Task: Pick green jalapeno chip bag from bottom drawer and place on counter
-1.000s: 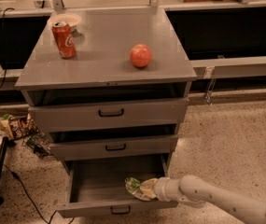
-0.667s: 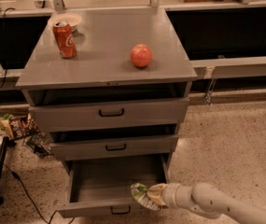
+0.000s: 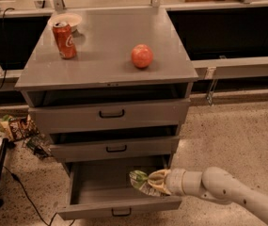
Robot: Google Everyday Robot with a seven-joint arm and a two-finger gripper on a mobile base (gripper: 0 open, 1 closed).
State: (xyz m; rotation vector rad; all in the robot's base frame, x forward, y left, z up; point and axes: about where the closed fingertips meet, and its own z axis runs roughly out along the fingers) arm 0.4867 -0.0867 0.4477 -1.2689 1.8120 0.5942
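One of the task's two stages is judged largely done; the second is not yet begun. The gripper [image 3: 158, 182] is found low down, at the right front corner of the bottom drawer [image 3: 100, 192], which stands pulled out. Its fingers are seen closed about the green jalapeno chip bag [image 3: 140, 181]; the crumpled foil projects to the gripper's left, over the drawer's interior. Whether the bag is lifted clear of the drawer floor cannot be told; it appears about level with the front rim.

The counter [image 3: 105, 65] lies well above the gripper and up to its left, past the two shallower drawers [image 3: 110, 114]. On the counter a red soda can [image 3: 64, 40] is noted far up and to the left of the gripper; a red round fruit [image 3: 142, 56] is noted almost directly above it; bare surface is seen between and in front of these.

Outstanding, by judgement: the bag is to be raised out of the drawer; it is to be carried up past the cabinet front; it is to be set on the counter and the grasp released there.
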